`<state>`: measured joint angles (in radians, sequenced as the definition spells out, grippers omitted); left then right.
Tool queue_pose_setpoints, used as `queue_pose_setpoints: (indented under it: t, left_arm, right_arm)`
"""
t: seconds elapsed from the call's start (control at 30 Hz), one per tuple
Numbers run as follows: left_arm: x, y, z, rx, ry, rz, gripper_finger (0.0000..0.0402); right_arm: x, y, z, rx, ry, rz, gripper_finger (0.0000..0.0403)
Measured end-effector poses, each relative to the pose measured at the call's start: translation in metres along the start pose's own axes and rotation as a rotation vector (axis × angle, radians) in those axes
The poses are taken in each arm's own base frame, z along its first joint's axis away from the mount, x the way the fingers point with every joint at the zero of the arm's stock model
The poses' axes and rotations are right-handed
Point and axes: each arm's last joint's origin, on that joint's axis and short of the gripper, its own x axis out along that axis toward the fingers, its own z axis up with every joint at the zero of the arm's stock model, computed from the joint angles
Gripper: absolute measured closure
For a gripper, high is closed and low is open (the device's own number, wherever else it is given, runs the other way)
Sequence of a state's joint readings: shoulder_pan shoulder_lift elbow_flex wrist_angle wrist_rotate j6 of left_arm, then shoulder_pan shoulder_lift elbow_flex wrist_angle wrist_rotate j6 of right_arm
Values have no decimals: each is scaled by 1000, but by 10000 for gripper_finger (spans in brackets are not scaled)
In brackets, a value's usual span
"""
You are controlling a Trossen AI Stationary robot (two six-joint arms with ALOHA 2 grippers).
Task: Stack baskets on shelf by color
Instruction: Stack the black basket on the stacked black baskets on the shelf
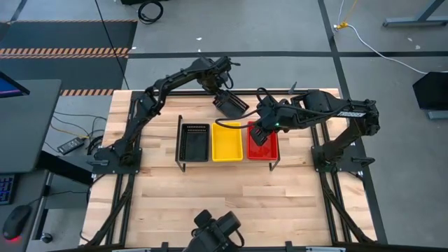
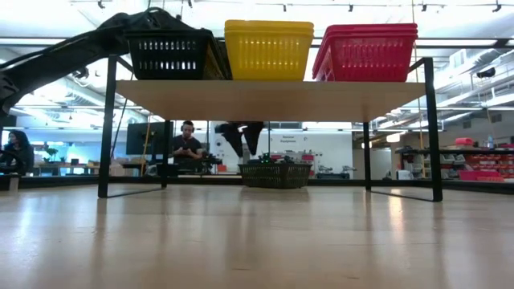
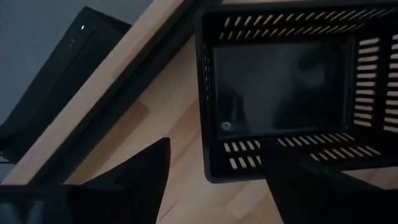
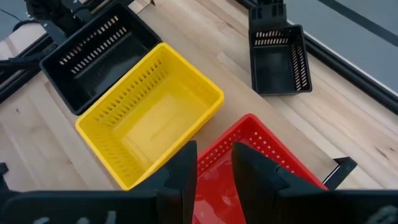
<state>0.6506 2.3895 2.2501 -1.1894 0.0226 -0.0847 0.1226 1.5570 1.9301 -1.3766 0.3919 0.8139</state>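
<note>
- I am working at a pale wooden counter (image 1: 231, 196) on a grey workshop floor; people are sitting in the room behind, seen under the shelf.
- The shelf (image 2: 273, 98) is carrying three stacks, left to right: black baskets (image 1: 194, 142), yellow baskets (image 1: 227, 142), red baskets (image 1: 262, 143).
- My left end effector (image 1: 225, 94) is closing, fingers astride the rim of a loose black basket (image 1: 230, 105) lying on the counter behind the shelf, well apart from the black stack.
- My right end effector (image 4: 214, 165) is hovering over the far rim of the red stack, its jaws standing partly apart; I cannot tell whether they are pinching the rim.
- Risk on the left: closing off-centre on the thin slotted wall could be tipping the loose basket or letting it slip in the carry.
- Risk on the right: if I am lifting away while caught on the rim, the red stack could be tilting off the shelf edge.
</note>
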Motion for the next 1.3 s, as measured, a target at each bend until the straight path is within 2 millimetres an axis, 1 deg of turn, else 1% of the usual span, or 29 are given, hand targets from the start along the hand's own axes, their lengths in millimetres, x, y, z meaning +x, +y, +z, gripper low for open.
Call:
queue_pose_setpoints:
  t: [0.27, 0.33, 0.53, 0.67, 1.07, 1.3]
  left_arm:
    - [12, -1, 4, 21, -23, 0, 163]
    - [14, -2, 2, 22, 3, 0, 170]
    - [20, -9, 2, 44, 6, -4, 197]
    - [25, -12, 1, 54, 20, -4, 221]
    - [26, -12, 3, 52, 0, -6, 294]
    - [26, -12, 3, 53, 4, -6, 359]
  right_arm:
    - [0, 0, 0, 1, 15, 15, 298]
    - [0, 1, -1, 4, 20, 19, 298]
    - [0, 1, -1, 6, 20, 19, 298]
    - [0, 1, -1, 6, 20, 19, 298]
    - [0, 1, -1, 7, 20, 19, 298]
    - [0, 1, -1, 6, 20, 19, 298]
